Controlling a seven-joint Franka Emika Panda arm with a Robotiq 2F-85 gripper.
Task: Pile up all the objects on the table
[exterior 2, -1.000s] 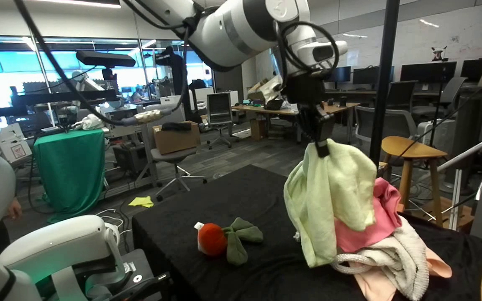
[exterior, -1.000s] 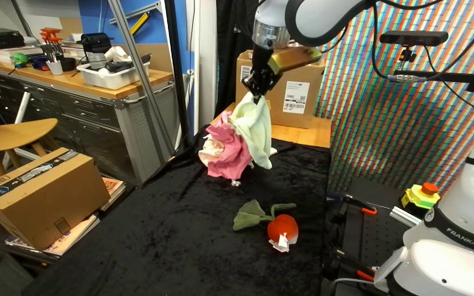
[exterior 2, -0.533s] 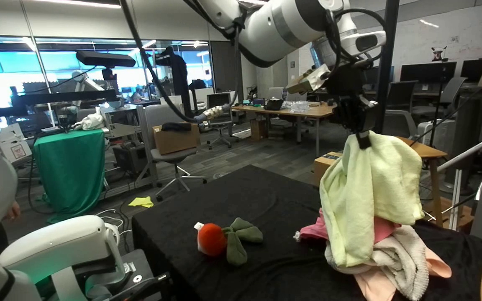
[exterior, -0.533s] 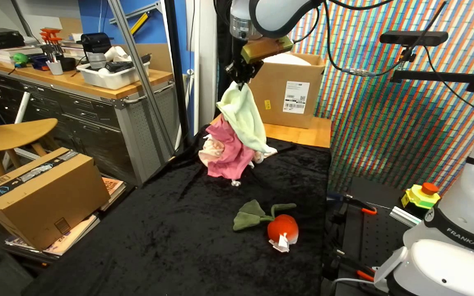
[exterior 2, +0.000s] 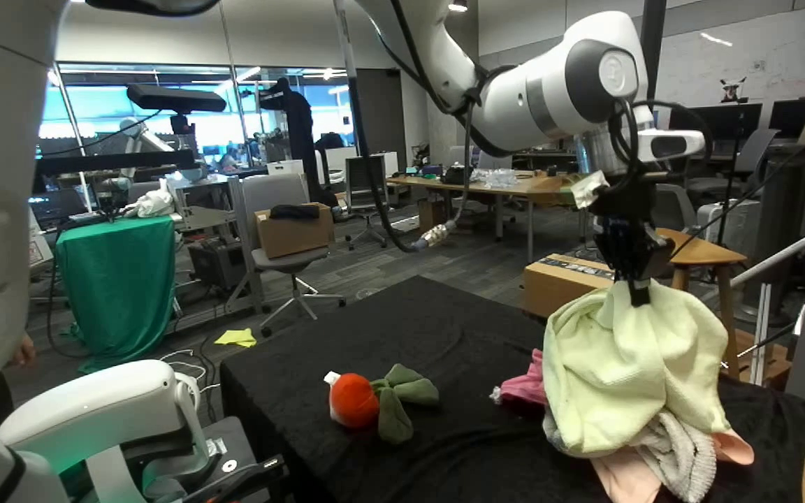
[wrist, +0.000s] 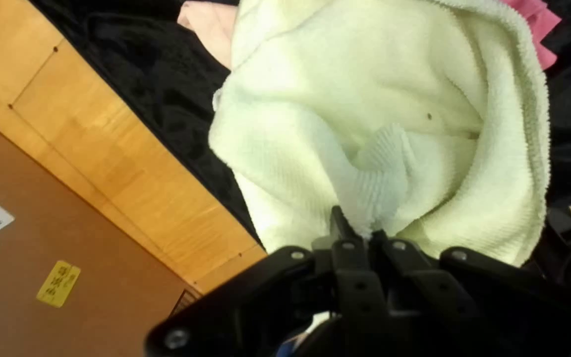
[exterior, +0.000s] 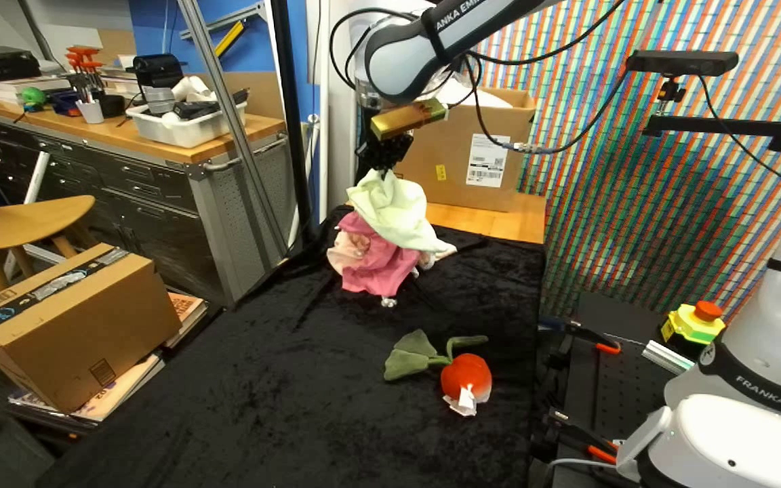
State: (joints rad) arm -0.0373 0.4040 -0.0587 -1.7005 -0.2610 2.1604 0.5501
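Would call the piling mostly done. Can see pink cloth (exterior: 378, 268), grey cloth (exterior 2: 685, 454) and peach cloth (exterior 2: 626, 475) heaped at one end of the desk (exterior: 262, 407), with green cloth (exterior 2: 626, 374) draped over them. Find the end effector (exterior 2: 638, 295) closed, pinching a raised fold of that green cloth right above the other cloths. Would guess at a release as the next need. Count the red toy (exterior: 466, 376) as left over: lying well apart from the cloths on bare desk, leaves (exterior: 409, 356) attached. Cannot look beneath the green cloth to check for more pieces.

Among containers, can make out odds and ends (exterior: 197, 107) in the white bin (exterior: 173, 132) on the cabinet (exterior: 139, 196), tools (exterior: 83, 61) in the cup (exterior: 91, 112) near it, and something white (exterior: 487, 100) at the mouth of the carton (exterior: 455, 150) just past the desk. Cannot see into the taped box (exterior: 85, 332) beside the desk.
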